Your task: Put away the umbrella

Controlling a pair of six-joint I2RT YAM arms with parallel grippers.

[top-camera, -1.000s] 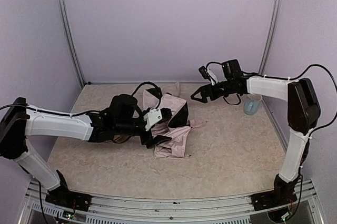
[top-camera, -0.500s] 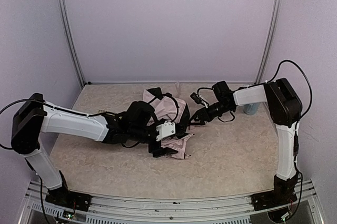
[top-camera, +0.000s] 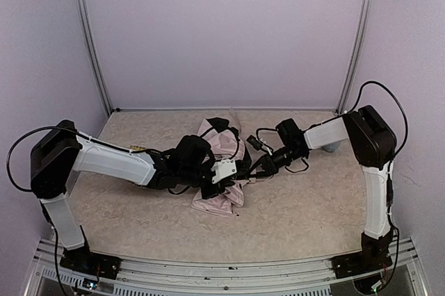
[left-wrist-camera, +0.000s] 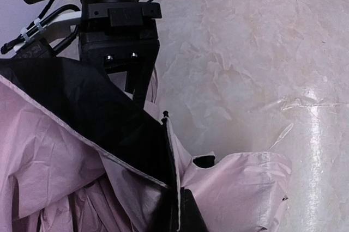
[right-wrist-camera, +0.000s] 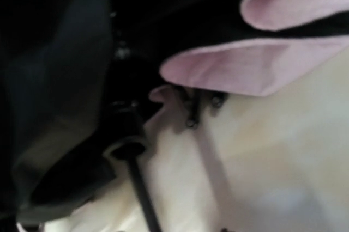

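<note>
Top external: finds umbrella (top-camera: pixel 217 204) slumped, half folded, at middle of table (top-camera: pixel 313 199). Pinches its pink cloth with left claw (top-camera: pixel 233 173), pressed together, likely to gather loose folds. Holds right claw (left-wrist-camera: pixel 139 93) at its black lining, toward table's right side, probably to steady it; cannot tell whether spread or gripping.

We see a left arm (top-camera: pixel 111 160) and a right arm (top-camera: pixel 379 199): white shells, black joints, looping black cables. A black mount (left-wrist-camera: pixel 120 52) carries two small screws.

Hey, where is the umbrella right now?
In the top view, the umbrella lies crumpled in the middle of the table, just left of centre, with the left tool and right tool meeting at its right edge.
</note>
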